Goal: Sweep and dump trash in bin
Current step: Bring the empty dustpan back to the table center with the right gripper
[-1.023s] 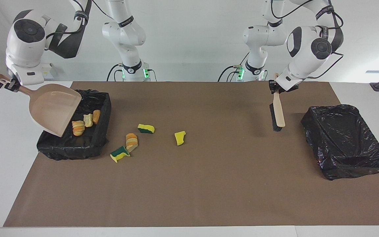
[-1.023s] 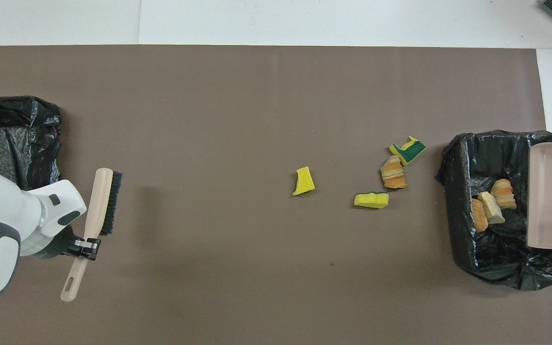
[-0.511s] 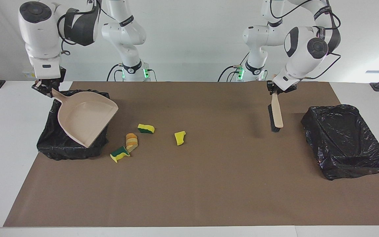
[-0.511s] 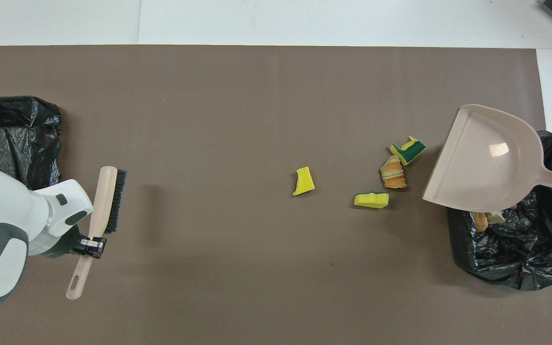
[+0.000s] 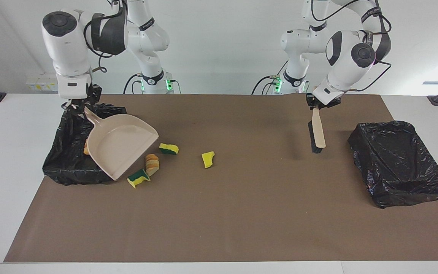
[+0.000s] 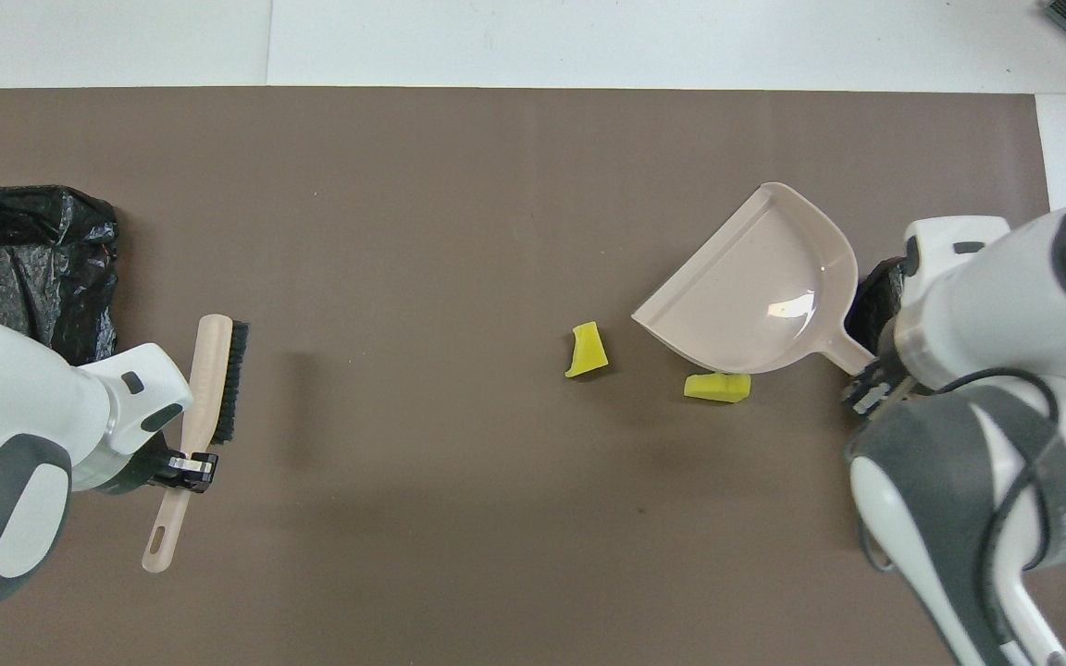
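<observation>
The right gripper (image 5: 77, 103) is clamped on the handle of a beige dustpan (image 5: 121, 146), its fingers pressed together on the thin stem. The pan hangs tilted in the air, its open mouth facing the middle of the table, over the rim of a black-lined bin (image 5: 67, 160) at the right arm's end of the brown mat (image 5: 242, 213). The left gripper (image 5: 316, 105) is closed on the handle of a hand brush (image 5: 316, 133), which hangs bristles-down above the mat near the edge closest to the robots, beside a second black-lined bin (image 5: 399, 163) at the left arm's end.

The trash is small scraps. Four lie on the mat close to the first bin: a yellow sponge piece (image 5: 208, 159) nearest the table's middle, a yellow and green sponge piece (image 5: 169, 148), a golden-brown bread-like piece (image 5: 152, 163), and a green-backed sponge piece (image 5: 138, 177) just beside the bread and close to the pan's lip. A bit of another golden-brown scrap (image 5: 86, 149) shows inside the bin, mostly hidden by the pan. From overhead the pan covers the bread and the green-backed piece.
</observation>
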Action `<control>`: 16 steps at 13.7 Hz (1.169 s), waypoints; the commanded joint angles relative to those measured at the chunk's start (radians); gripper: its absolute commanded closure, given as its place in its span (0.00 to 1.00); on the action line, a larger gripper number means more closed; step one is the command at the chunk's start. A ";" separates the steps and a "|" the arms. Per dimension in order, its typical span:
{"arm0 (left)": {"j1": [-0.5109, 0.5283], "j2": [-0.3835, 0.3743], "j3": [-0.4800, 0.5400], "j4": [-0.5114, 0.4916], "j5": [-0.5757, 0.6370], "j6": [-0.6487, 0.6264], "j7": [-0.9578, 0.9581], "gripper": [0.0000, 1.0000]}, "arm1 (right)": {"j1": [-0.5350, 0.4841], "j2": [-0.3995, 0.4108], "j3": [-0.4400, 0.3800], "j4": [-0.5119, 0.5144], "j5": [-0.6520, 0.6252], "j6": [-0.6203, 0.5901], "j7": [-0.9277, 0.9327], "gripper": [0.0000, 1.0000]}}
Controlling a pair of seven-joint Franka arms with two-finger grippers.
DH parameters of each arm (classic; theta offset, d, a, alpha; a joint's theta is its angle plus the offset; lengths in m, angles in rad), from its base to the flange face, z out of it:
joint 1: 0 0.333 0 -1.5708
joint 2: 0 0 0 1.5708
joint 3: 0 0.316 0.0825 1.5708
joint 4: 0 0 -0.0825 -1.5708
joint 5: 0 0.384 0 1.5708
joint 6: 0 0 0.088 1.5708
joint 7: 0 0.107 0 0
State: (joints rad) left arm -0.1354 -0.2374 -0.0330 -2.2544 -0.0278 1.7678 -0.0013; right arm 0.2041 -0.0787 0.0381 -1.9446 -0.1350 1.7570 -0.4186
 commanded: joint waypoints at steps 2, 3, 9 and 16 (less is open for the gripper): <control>-0.023 -0.023 0.010 -0.030 -0.015 0.054 -0.031 1.00 | 0.203 0.000 -0.007 -0.042 0.050 0.005 0.385 1.00; -0.024 -0.019 0.010 -0.030 -0.021 0.064 -0.054 1.00 | 0.246 0.014 -0.007 -0.043 0.066 0.010 0.473 1.00; -0.130 -0.025 0.008 -0.034 -0.023 0.052 -0.173 1.00 | 0.487 -0.009 -0.007 -0.161 0.117 0.110 0.882 1.00; -0.299 -0.027 0.008 -0.116 -0.061 0.068 -0.341 1.00 | 0.588 0.008 -0.010 -0.243 0.117 0.262 1.097 1.00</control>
State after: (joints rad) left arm -0.4264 -0.2370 -0.0429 -2.3384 -0.0745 1.8133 -0.3374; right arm 0.8288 -0.0564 0.0397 -2.1974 -0.0382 2.0056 0.6990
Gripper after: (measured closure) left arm 0.744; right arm 0.692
